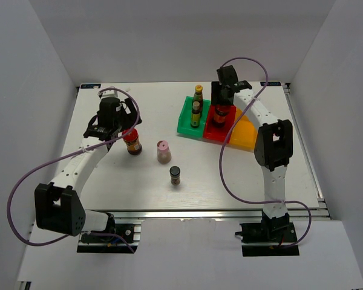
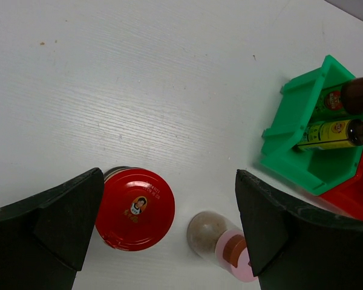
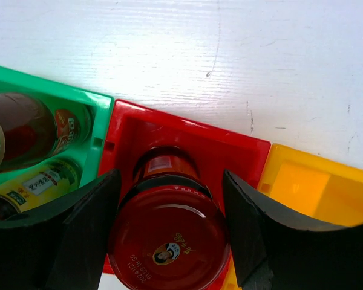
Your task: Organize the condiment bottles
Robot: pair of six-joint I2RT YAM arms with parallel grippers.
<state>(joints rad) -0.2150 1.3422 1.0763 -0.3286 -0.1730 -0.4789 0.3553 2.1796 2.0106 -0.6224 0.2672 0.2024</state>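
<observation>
**Right pincer clamped on a jar in the red bin; left pincer spread wide above a loose jar**

The right gripper [image 3: 170, 176] has its fingers pressed against both sides of the lid of the binned red-lidded jar [image 3: 169, 238]. This jar stands inside the red bin [image 3: 187, 130], between the green bin [image 1: 184, 124] and the orange bin [image 3: 314, 187].

The left gripper [image 2: 169, 178] hangs with its jaws fully apart and holds nothing. Below it, the loose red-lidded jar [image 2: 135, 208] stands on the table [image 2: 139, 72]. It sits off-centre in the gap, close by one finger. The pink-lidded jar [image 2: 221, 241] sits near the other finger.

The black-lidded jar [image 1: 175, 175] stands alone nearer the arm bases. Both slim bottles [image 1: 195, 113] are in the green bin.
</observation>
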